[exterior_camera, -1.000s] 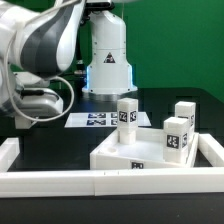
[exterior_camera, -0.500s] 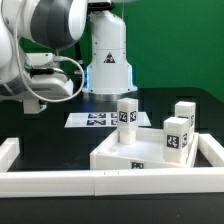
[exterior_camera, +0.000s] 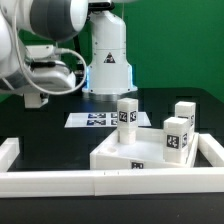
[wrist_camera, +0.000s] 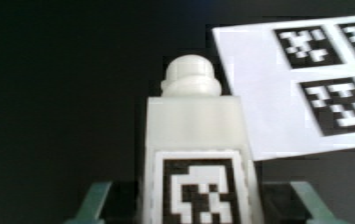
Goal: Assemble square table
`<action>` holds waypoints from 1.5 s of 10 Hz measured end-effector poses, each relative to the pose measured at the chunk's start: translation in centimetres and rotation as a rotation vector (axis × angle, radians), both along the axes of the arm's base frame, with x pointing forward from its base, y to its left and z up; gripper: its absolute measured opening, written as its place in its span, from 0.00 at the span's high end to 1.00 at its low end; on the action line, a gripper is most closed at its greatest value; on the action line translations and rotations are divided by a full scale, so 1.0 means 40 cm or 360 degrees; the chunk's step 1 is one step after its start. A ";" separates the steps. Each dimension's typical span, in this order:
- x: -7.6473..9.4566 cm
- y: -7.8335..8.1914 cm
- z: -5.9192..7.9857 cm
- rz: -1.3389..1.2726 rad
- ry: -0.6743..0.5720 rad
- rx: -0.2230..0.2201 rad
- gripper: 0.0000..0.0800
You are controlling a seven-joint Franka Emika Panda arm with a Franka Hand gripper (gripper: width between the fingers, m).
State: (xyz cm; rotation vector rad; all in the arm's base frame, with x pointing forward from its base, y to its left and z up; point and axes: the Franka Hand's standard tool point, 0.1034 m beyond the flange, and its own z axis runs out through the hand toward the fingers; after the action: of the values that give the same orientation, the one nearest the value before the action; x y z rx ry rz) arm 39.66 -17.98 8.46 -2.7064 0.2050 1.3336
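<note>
White plastic is nearly all there is to see on the black table (exterior_camera: pixel 45 135). Starting at the exterior view's left, the arm (exterior_camera: pixel 40 45) is bent up high over that side, its grey and white joints bunched near the upper corner and its wrist hanging below them near the picture's edge. The wrist view shows why: the gripper (wrist_camera: pixel 195 200) is pinching a leg (wrist_camera: pixel 195 130), a white block with a rounded peg on its end and a black-and-white tag on its face, one green finger (wrist_camera: pixel 99 200) on either side of it. Below it lie black tabletop and a corner of the marker board (wrist_camera: pixel 307 80), so I judge the leg is being carried in the air over that stretch of table.

Moving right, the marker board (exterior_camera: pixel 95 120) lies flat at the foot of the robot's white base (exterior_camera: pixel 107 55). Nearer and further right sits the square tabletop (exterior_camera: pixel 130 155) with its raised rim, tucked into the corner of the low white wall (exterior_camera: pixel 60 180). Three legs stand upright on it: one (exterior_camera: pixel 126 112) at its far left, one (exterior_camera: pixel 185 112) at the far right, one (exterior_camera: pixel 177 137) nearer on the right.

So three legs look placed and the fourth is in hand. Whether the three are screwed fully home I cannot tell. What remains, as I judge it, is bringing this last leg to the free near-left corner and fixing it.
</note>
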 end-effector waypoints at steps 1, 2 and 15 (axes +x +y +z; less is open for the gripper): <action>0.042 0.009 0.032 0.0010 -0.0003 -0.0001 0.64; 0.062 0.009 0.041 0.0024 -0.0018 -0.0006 0.64; 0.232 0.051 0.061 0.0074 -0.0015 -0.0095 0.64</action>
State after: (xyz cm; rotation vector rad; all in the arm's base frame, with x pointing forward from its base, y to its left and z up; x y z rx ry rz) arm 48.94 -15.95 10.92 -2.7825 0.1849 1.3478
